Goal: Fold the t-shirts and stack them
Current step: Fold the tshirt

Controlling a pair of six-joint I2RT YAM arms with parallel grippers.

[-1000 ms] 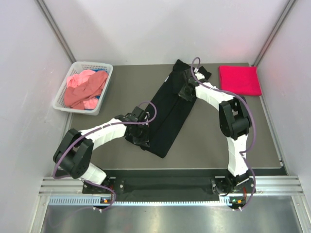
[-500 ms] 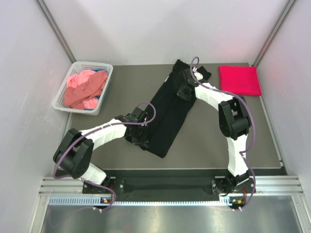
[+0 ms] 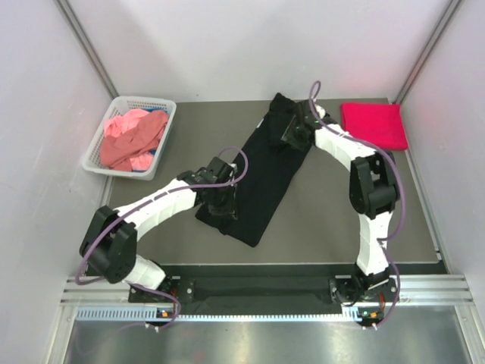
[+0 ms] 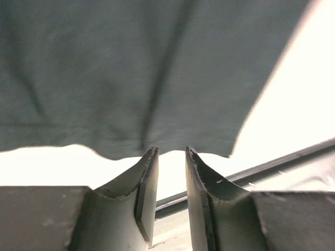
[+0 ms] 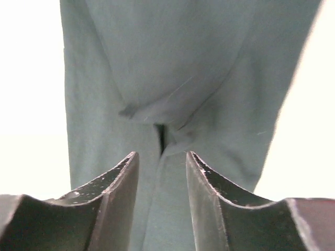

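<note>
The black shirt (image 3: 265, 178) lies on the table (image 3: 174, 220) as a long folded strip. It runs on a slant from near the middle of the far edge down toward the near edge, left of centre.

The left claw (image 3: 222, 203) sits at the strip's near end, on its left side. In the left wrist view its fingers stand apart with nothing between them, and the shirt's hem is just past the tips. The right claw (image 3: 292, 135) is over the strip's far end. Its fingers are also apart and grip nothing, poised above a small pucker in the cloth.

The red shirt (image 3: 373, 125) is folded into a neat rectangle in the far right corner. It is apart from the black shirt, with the right arm's forearm and looping cable between the two. At the far left corner stands the basket (image 3: 95, 148), holding crumpled pink shirts (image 3: 132, 140), with a sliver of blue showing at its near wall. The left arm stretches across the near left part of the table, between its base and the black shirt.
</note>
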